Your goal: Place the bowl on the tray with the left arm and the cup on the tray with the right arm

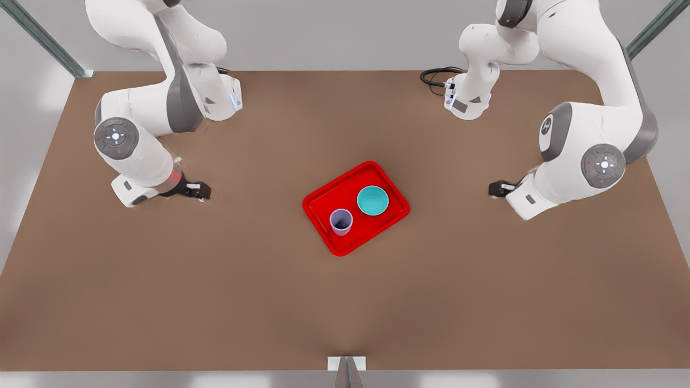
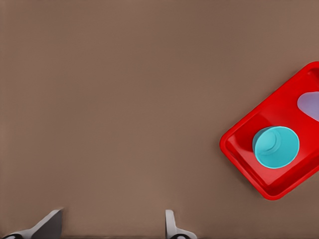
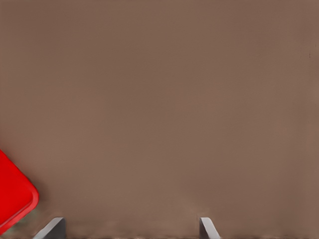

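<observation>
You can treat the placing as done, judging by how things lie. The bowl [image 1: 372,200] sits inside the tray [image 1: 323,202], on the half toward the front view's right. The cup [image 1: 341,221] stands upright on the same tray, just beside the bowl and toward the front view's left. They are near each other and do not seem to touch. Both are inside the rim, and the tray lies flat near the middle of the worktop [image 1: 215,302].

Nothing is left in either tool. The left tool [image 1: 495,189] hangs low over bare worktop on the front view's right, well apart from the tray. In the left wrist view its fingers [image 2: 49,225] are spread wide with nothing between them. The right tool [image 1: 200,190] is on the front view's left, also low and well clear of the tray. Its fingers [image 3: 206,228] are likewise parted and empty. If anything remains, I'd say it is just parking the two arms.

The views give you different things. The front view shows both arms, the whole tray and the gap between cup and bowl. The left wrist view shows the bowl's inside and how it sits clear of the tray's rim, with the cup cut off at the picture's edge. The right wrist view gives you one rounded corner of the tray and bare worktop, which tells you that tool points away from the tray.
</observation>
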### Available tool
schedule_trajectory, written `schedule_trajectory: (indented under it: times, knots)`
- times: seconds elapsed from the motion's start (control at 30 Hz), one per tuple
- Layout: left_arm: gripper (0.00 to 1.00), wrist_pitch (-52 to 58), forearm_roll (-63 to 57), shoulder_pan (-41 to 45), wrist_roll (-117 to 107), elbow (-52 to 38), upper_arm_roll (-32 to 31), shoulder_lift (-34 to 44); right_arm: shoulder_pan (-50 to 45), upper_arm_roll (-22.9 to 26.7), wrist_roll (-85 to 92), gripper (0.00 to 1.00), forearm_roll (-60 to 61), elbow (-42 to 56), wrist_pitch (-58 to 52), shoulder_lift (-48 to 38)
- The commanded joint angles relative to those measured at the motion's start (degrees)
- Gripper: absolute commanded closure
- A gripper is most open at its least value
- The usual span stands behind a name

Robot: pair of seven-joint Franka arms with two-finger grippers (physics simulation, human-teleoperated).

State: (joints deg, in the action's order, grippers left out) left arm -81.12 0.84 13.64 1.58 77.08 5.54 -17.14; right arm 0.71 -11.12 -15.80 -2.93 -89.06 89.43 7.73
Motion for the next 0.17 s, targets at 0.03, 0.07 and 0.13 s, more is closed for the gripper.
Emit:
schedule_trajectory:
  times: [0.03, 0.07, 0.13]
  knots:
    - [0.00, 0.00, -2.51, 0.07, 0.00, 0.00, 0.00, 0.00, 2.01, 1.72, 1.48, 0.00, 0.56, 0.56, -5.76, -3.24]
    - [0.00, 0.00, -2.51, 0.07, 0.00, 0.00, 0.00, 0.00, 3.86, 1.81, 2.36, 0.00, 0.47, 1.96, -8.31, -3.34]
    - [0.00, 0.00, -2.42, 0.07, 0.00, 0.00, 0.00, -0.09, 4.65, 1.81, 2.88, 0.00, 0.21, 8.02, -11.29, 0.53]
